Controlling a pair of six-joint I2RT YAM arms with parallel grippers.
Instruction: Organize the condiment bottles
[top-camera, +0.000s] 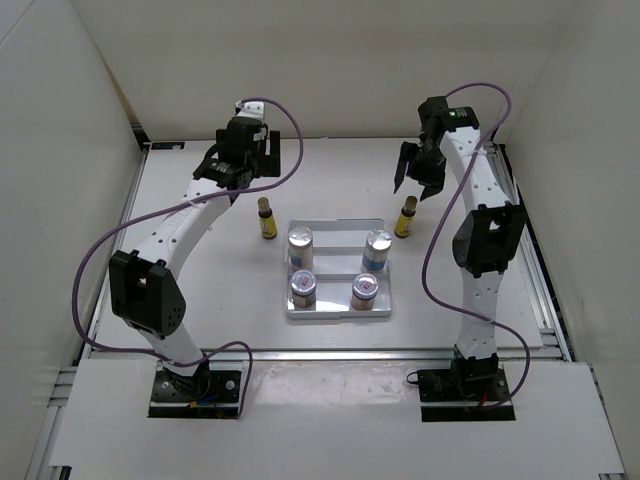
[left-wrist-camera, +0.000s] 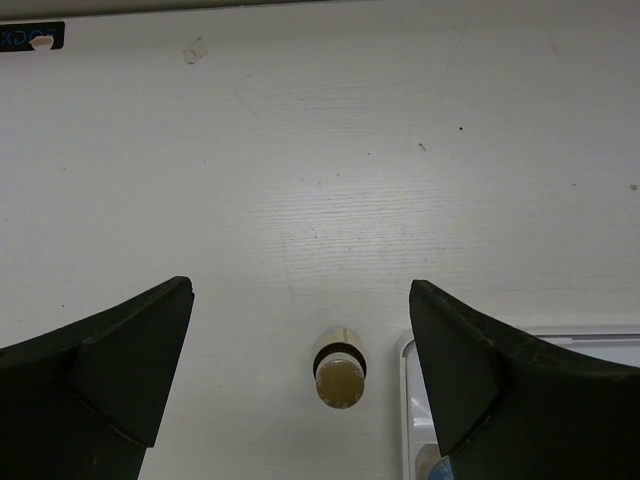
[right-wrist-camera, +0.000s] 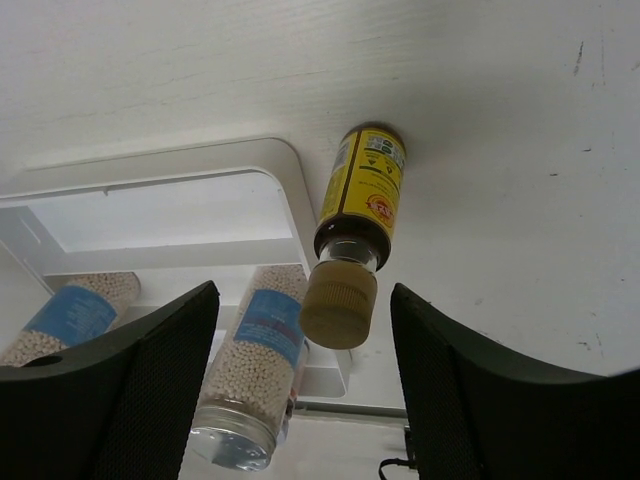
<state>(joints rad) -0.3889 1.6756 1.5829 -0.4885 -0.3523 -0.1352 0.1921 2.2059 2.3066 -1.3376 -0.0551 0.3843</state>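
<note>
Four stubby silver-lidded jars stand in the white stepped tray (top-camera: 335, 312): two blue-labelled ones at the back (top-camera: 300, 244) (top-camera: 377, 247), two pink-red ones in front (top-camera: 303, 288) (top-camera: 365, 290). One slim yellow bottle (top-camera: 266, 218) stands on the table left of the tray, the other (top-camera: 405, 217) to its right. My left gripper (top-camera: 243, 178) is open above and behind the left bottle (left-wrist-camera: 340, 367). My right gripper (top-camera: 418, 178) is open above and behind the right bottle (right-wrist-camera: 355, 235), empty. The blue-labelled jars (right-wrist-camera: 248, 365) show in the right wrist view.
White walls enclose the table on the left, back and right. A metal rail (top-camera: 320, 352) runs along the table's near edge. The tray's corner (left-wrist-camera: 412, 350) lies just right of the left bottle.
</note>
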